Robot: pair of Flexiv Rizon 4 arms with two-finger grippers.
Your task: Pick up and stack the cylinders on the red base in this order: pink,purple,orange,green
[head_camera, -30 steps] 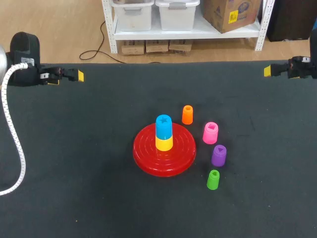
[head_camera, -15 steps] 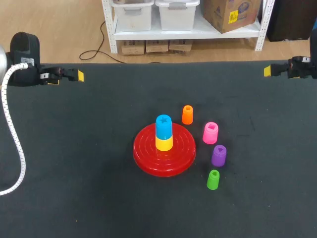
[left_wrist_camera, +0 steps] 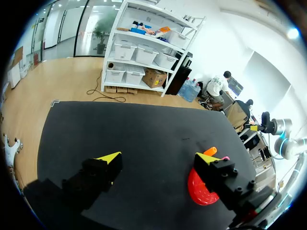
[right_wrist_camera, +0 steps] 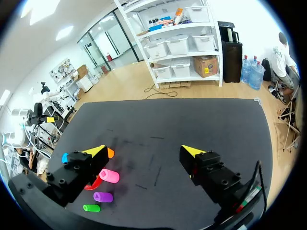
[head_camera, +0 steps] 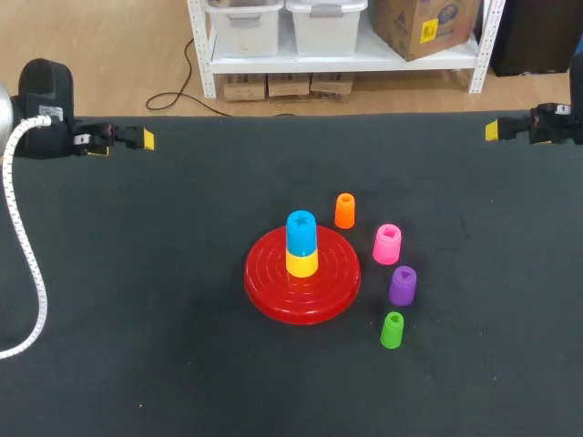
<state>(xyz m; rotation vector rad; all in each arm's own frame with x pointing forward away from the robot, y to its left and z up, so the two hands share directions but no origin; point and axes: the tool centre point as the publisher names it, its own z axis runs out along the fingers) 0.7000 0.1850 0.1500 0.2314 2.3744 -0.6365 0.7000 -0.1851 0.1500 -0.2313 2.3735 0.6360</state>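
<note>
The red base (head_camera: 301, 289) lies mid-table with a yellow cylinder (head_camera: 301, 263) and a blue one (head_camera: 301, 231) stacked on it. To its right stand the orange (head_camera: 344, 210), pink (head_camera: 387, 244), purple (head_camera: 403, 286) and green (head_camera: 392, 330) cylinders. My left gripper (head_camera: 146, 138) rests at the far left table edge, open and empty (left_wrist_camera: 158, 158). My right gripper (head_camera: 492, 130) sits at the far right edge, open and empty (right_wrist_camera: 146, 149). In the right wrist view the pink (right_wrist_camera: 109, 176), purple (right_wrist_camera: 102, 197) and green (right_wrist_camera: 91, 208) cylinders lie beside its finger. The base (left_wrist_camera: 204, 190) shows partly behind a left finger.
The dark table mat (head_camera: 137, 273) spreads wide on the left and along the front. A white cable (head_camera: 23, 246) hangs from my left arm over the left edge.
</note>
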